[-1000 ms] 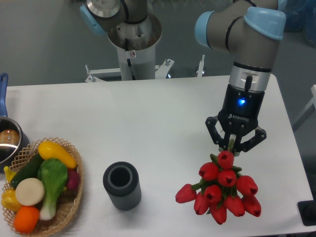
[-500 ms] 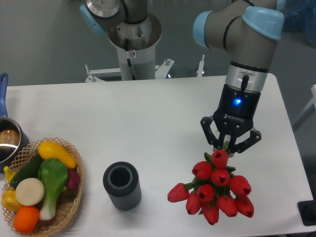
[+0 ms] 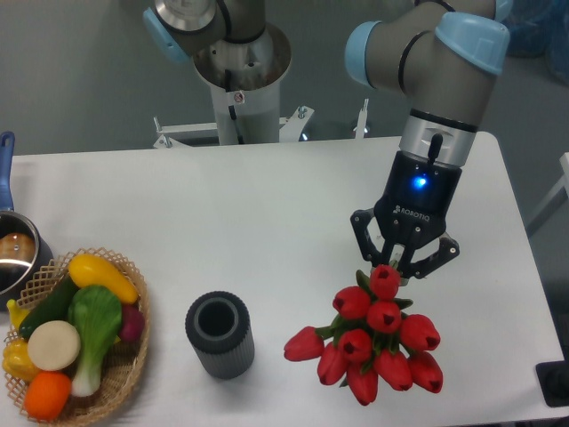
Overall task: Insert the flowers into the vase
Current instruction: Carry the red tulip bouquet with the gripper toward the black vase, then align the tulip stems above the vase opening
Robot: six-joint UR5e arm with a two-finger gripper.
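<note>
Gripper (image 3: 399, 264) looks clamped on the tulip bunch (image 3: 372, 344) by its stems, buds hanging, presumably for carrying left to the ribbed grey vase (image 3: 220, 335).

The flowers (image 3: 373, 342) are hanging as a tight bunch of about 10 red tulips with closed buds, green leaves showing between them, at the near right of the scene. One bud is sticking out to the left of the cluster. The vase (image 3: 220, 335) is standing upright to their left, well apart from them: a small dark grey cylinder with a ribbed side, thick rim and open mouth facing up.
</note>
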